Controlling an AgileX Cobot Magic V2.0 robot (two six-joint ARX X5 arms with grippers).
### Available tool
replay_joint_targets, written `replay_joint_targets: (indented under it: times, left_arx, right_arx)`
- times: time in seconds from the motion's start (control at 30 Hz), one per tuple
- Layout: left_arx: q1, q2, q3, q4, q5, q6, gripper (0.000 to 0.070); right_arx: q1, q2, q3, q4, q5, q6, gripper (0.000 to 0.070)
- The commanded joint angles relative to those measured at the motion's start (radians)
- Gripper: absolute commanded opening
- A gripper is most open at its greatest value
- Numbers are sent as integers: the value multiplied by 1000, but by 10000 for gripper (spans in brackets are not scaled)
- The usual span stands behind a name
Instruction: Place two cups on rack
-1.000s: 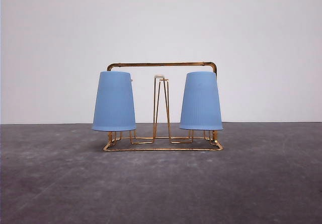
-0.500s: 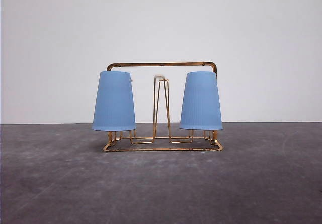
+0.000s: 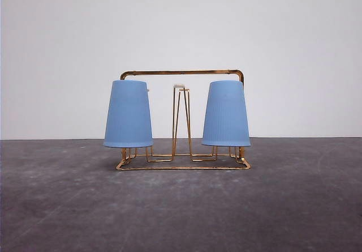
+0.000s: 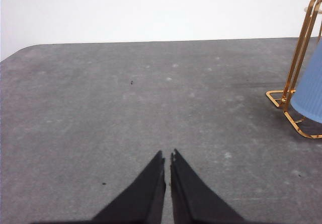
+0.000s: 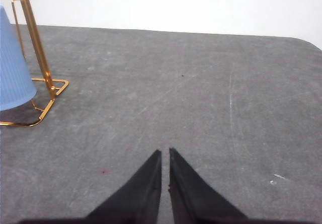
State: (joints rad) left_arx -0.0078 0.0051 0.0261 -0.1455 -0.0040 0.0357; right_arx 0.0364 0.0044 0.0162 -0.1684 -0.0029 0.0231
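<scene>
The gold wire rack (image 3: 181, 72) stands in the middle of the grey table. Two light-blue ribbed cups hang upside down on its prongs: one on the left (image 3: 128, 114), one on the right (image 3: 225, 114). A bare white-tipped prong (image 3: 179, 86) rises between them. My left gripper (image 4: 167, 159) is shut and empty, low over the table, with the rack's end (image 4: 300, 63) and a cup (image 4: 309, 90) off to its side. My right gripper (image 5: 165, 156) is also shut and empty, apart from the rack (image 5: 35, 48) and the other cup (image 5: 12, 70).
A plain white wall backs the dark grey table (image 3: 181, 206). The table's rounded corners show in both wrist views (image 4: 20, 53) (image 5: 307, 40). Open tabletop lies in front of the rack and around both grippers.
</scene>
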Motion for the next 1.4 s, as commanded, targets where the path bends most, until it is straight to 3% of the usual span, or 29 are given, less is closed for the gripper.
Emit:
replay_joint_targets:
  times: [0.0, 1.37]
  left_arx:
    - [0, -2, -14, 11, -4, -3, 0]
    - [0, -2, -14, 11, -4, -3, 0]
  right_arx:
    - [0, -1, -4, 11, 3, 3, 26]
    - [0, -1, -4, 11, 3, 3, 26]
